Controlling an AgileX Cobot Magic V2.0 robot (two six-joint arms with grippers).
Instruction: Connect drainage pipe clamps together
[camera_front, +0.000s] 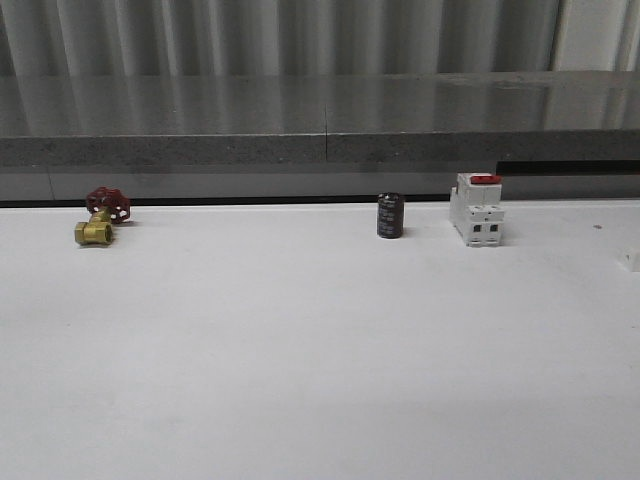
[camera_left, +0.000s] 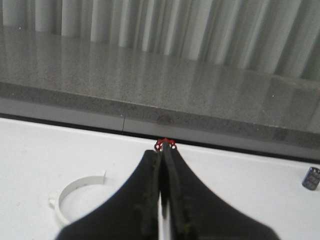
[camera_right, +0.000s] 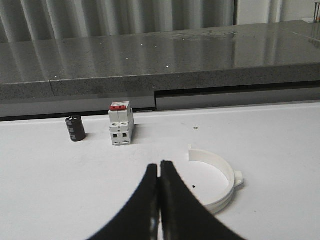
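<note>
Evidently nothing of the joining is done yet: the two clamps lie apart, each on the white desk (camera_front: 320, 360) near a different arm, and neither is held. One clamp (camera_left: 75, 192) shows in the left wrist view as a white half ring lying flat, its open side turned toward the jaws, a small tab on its outer curve; it sits just beside the left gripper (camera_left: 164, 160), whose jaws are clenched on nothing. The other clamp (camera_right: 220, 180) shows in the right wrist view, also flat, with a flat flange at the far end and a tab on the outer side; it lies just beside the right gripper (camera_right: 159, 167), whose jaws are likewise pressed together and empty. By my reading all of the work is left: each arm must open, take up its half, bring the flanges face to face and press them until they catch. Along the back of the desk stand a brass valve (camera_front: 100, 217) with a red handwheel, a dark capacitor (camera_front: 390, 215) and a breaker (camera_front: 477, 209) with a red top, all well apart from the task. Several things are hard to judge. Part of each clamp is hidden behind the black jaws, so the near ends and their flanges cannot be made out. In the front view a small white bit (camera_front: 631, 259) at the right edge may be part of a clamp, but it is too cut off to say.
</note>
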